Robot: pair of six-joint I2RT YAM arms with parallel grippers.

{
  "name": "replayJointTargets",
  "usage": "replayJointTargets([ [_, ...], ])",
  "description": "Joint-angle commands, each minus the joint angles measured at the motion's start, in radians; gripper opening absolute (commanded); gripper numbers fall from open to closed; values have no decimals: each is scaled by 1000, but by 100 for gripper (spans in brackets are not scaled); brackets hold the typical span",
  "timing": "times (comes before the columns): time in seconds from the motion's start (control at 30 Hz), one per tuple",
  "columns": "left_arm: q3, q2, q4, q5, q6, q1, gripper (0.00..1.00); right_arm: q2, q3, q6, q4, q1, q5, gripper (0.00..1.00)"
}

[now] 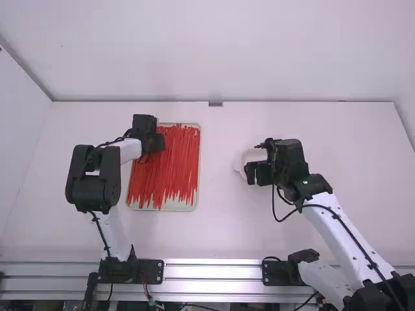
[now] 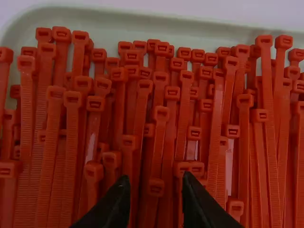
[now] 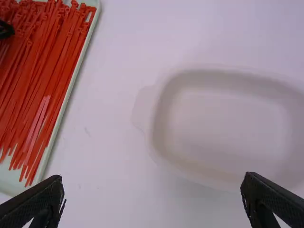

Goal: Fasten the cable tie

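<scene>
Pickup is looking like the step in hand. The left gripper (image 2: 155, 176) is hovering over the heap of orange-red plastic cable ties (image 2: 161, 114) lying in the pale green rectangular tray (image 2: 118, 16), its fingers standing apart above the tie heads and gripping nothing. The right gripper (image 3: 152, 180) is hanging wide open above the shallow white plastic dish (image 3: 223, 123), beside the tray. Next, I judge, the left one is needing to drop and pinch a single tie, though neighbours are crowding it closely.

red cable ties (image 1: 167, 167) (unfastened) heaped in tray (image 1: 196, 194)
</scene>
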Motion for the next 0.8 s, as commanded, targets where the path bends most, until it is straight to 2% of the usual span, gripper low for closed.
replayJointTargets([
  [0.0, -6, 11, -1, 7, 8, -6, 27, -14, 35, -1, -1, 3, -6, 99],
  [0.23, -6, 12, 4, -19, 20, -7, 24, -14, 35, -1, -2, 3, -6, 99],
  [0.77, -13, 12, 45, -15, 64, -6, 27, -14, 35, -1, -5, 3, -6, 99],
])
